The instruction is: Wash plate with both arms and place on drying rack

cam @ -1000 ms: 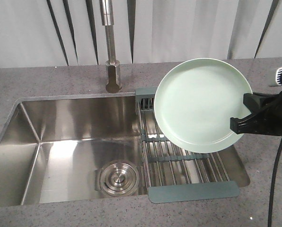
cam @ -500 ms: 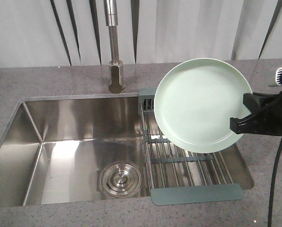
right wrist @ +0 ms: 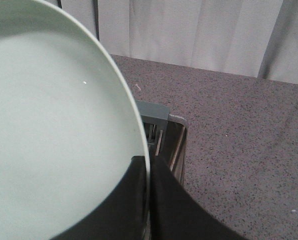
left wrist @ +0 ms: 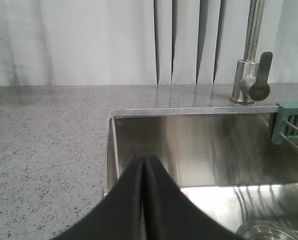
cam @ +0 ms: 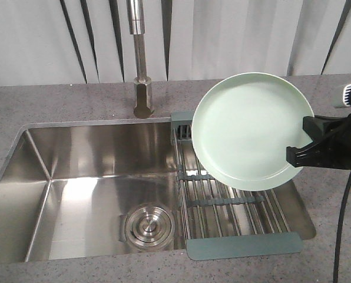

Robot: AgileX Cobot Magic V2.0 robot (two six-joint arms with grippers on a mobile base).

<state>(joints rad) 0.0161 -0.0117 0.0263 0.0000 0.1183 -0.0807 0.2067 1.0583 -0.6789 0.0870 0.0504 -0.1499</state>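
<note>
The right end effector [cam: 294,155] clamps the plate [cam: 252,130] by its 4 o'clock rim over the drying rack [cam: 234,207], the left end effector [left wrist: 144,172] is closed and empty; next, probably, a gentle lowering onto the rods.

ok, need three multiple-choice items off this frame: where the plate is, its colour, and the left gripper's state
1. Where is the plate?
A. Lying in the sink
B. Held in the air, overlapping the drying rack in the front view
C. Flat on the counter left of the sink

2. What colour is the plate?
A. Pale mint green
B. Red
C. Black

3. How is the left gripper?
A. Shut on the plate
B. Wide open
C. Shut, holding nothing

Answers:
1 B: the right gripper clamps its rim, clear of sink and counter.
2 A: both views show a pale green face.
3 C: its fingers meet with nothing between.
</note>
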